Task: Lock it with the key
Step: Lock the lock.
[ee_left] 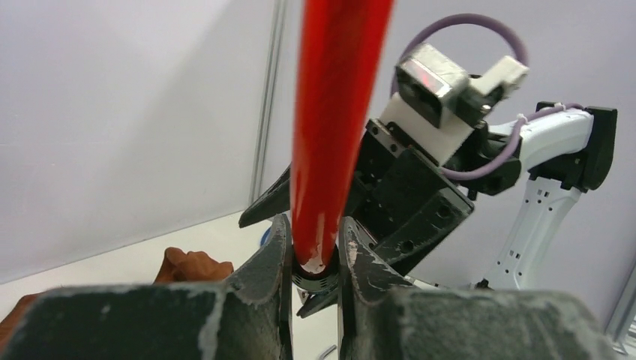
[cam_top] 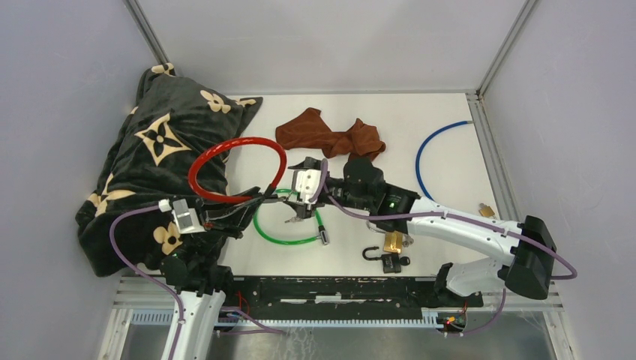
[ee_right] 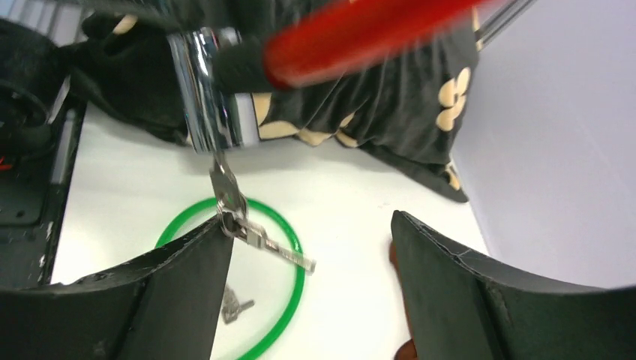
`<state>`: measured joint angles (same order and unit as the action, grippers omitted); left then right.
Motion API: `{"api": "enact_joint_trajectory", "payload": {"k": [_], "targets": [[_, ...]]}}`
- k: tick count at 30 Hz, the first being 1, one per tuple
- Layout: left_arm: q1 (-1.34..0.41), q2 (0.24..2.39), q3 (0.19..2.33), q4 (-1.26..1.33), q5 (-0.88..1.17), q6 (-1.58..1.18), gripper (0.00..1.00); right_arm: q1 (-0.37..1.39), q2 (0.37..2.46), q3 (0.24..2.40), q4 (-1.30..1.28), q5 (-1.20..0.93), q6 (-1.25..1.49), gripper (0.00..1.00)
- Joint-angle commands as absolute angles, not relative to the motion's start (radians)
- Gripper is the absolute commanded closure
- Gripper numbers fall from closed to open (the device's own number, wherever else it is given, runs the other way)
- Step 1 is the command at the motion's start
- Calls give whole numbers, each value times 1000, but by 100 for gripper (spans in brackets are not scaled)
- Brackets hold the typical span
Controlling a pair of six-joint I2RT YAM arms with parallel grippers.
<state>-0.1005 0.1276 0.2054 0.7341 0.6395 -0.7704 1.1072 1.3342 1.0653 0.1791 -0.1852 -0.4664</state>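
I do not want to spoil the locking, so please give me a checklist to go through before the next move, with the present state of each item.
1. Left hand grips the red cable: ok, shut on it.
2. Key sits in the chrome barrel: ok, it hangs from the underside.
3. Right hand is open: ok, jaws wide apart.
4. Right hand is clear of the key ring: cannot tell, one finger is very near.
5. Black cable end is fully in the barrel: cannot tell.
6. Key is already turned: cannot tell.

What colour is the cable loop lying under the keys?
Green: the cable loop shows best in the top external view.
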Motion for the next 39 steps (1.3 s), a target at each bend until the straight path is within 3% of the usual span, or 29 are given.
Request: {"api": "enact_joint_trajectory", "payload": {"k": [1,9,19,27,29,31,39], "targets": [[-97,119,230,801,672,-705,98,1052,1274,1077,72,-500,-459,19],[-97,126,231,801,673,-709,98,1045,1288,1118,86,-600,-337,31],[-97,118,233,801,671,-718,98,1027,1358,1183,109,-592,-202,65],[-98,115,233,801,663,-724,98,1022,1416,1221,79,-560,-214,69],[-97,116,232,801,662,-727,98,1019,1412,1217,93,-572,-209,78],[-97,117,230,801,660,-726,98,1019,1403,1206,109,-574,-206,99],[-97,111,232,801,615,-715,98,967,1300,1048,124,-472,-248,100]]}}
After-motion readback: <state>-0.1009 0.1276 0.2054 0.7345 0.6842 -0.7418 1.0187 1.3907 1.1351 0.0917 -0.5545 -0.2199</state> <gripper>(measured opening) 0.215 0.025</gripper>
